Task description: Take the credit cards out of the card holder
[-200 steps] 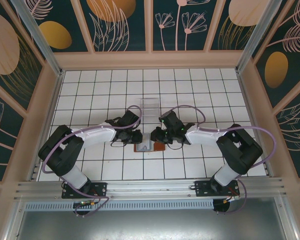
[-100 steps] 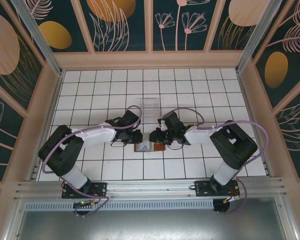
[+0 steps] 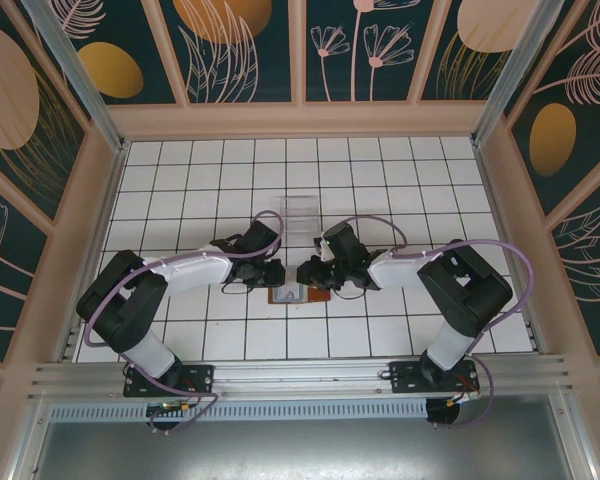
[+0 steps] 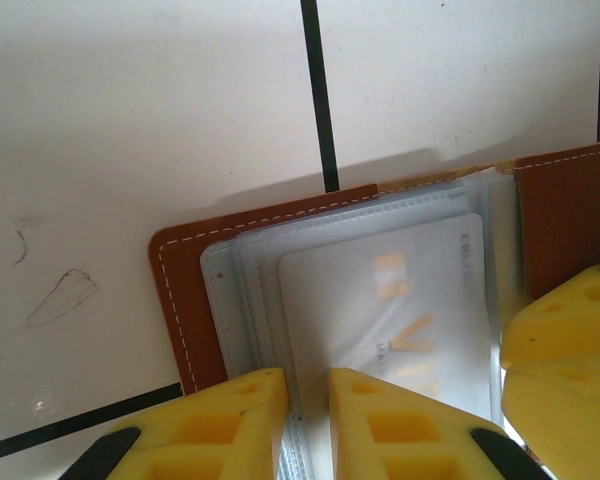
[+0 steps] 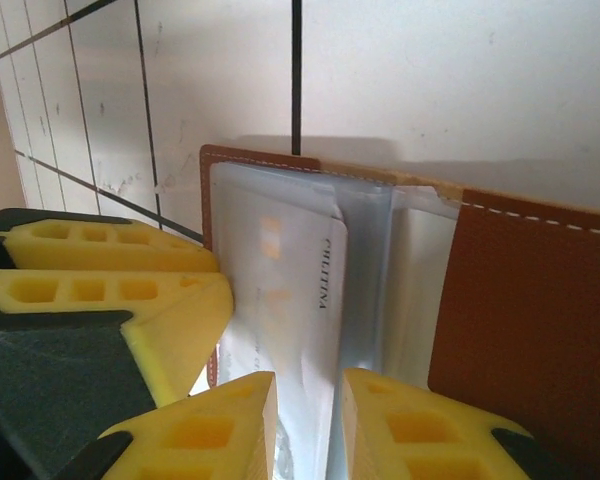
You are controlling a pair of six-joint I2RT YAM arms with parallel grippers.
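Brown, white-stitched card holder (image 4: 180,300); whitish credit cards (image 4: 380,300); yellow left claw (image 4: 305,385) and right claw (image 5: 308,380); white, black-gridded table (image 4: 130,100).

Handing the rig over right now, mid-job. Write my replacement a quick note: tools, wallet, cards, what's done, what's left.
Left tool: slightly open at the near edge of the wallet, over its clear sleeves.
Right tool: jaws narrow around the end of the pale card; I can't tell if it grips.
Wallet: lies open on the table, between both tools.
Cards: the pale card sits inside its sleeve; others can't be made out.
Done: wallet open, both tools in place.
Left: pull every card out; none is out that I can see.
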